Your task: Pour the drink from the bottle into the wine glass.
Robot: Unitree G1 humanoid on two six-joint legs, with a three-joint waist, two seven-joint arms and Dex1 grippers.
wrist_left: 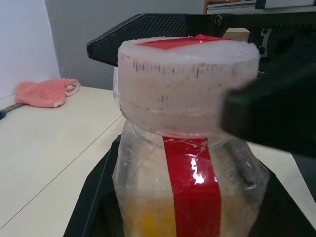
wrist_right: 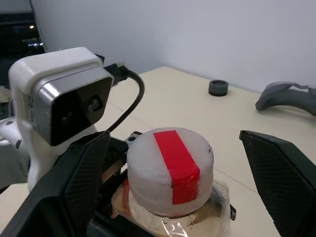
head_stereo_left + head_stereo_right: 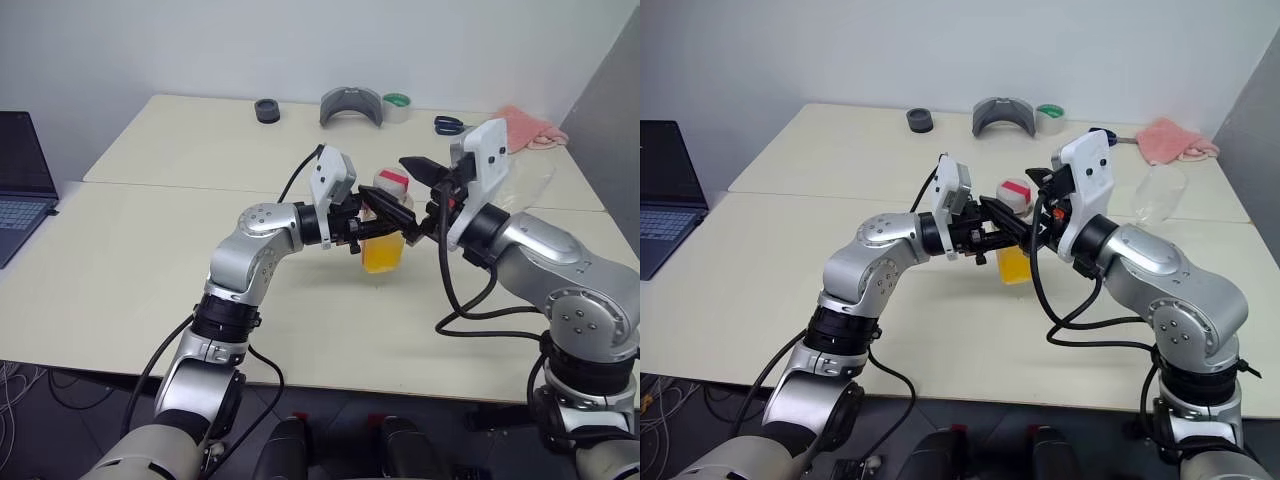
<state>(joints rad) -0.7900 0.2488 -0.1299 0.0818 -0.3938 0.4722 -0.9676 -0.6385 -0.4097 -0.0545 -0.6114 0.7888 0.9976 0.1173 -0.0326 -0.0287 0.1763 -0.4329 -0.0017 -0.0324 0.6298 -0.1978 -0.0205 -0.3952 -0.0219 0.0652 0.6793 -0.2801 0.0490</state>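
My left gripper (image 3: 383, 222) is shut on the bottle (image 3: 384, 245), a small clear plastic one held upright over the middle of the table, its fingers clamping the body just below the neck. The orange-yellow drink (image 3: 383, 256) fills its lower part. A red strip runs across the white cap (image 2: 170, 165) and down the bottle's side (image 1: 190, 197). My right gripper (image 2: 173, 170) is open, with one finger on each side of the cap and clear gaps between. The wine glass (image 3: 1160, 195) is clear and stands behind my right arm.
A laptop (image 3: 20, 180) sits at the table's left edge. Along the far side lie a black tape roll (image 3: 267, 110), a grey curved piece (image 3: 350, 105), a green tape roll (image 3: 397, 105), scissors (image 3: 449, 124) and a pink cloth (image 3: 530, 128).
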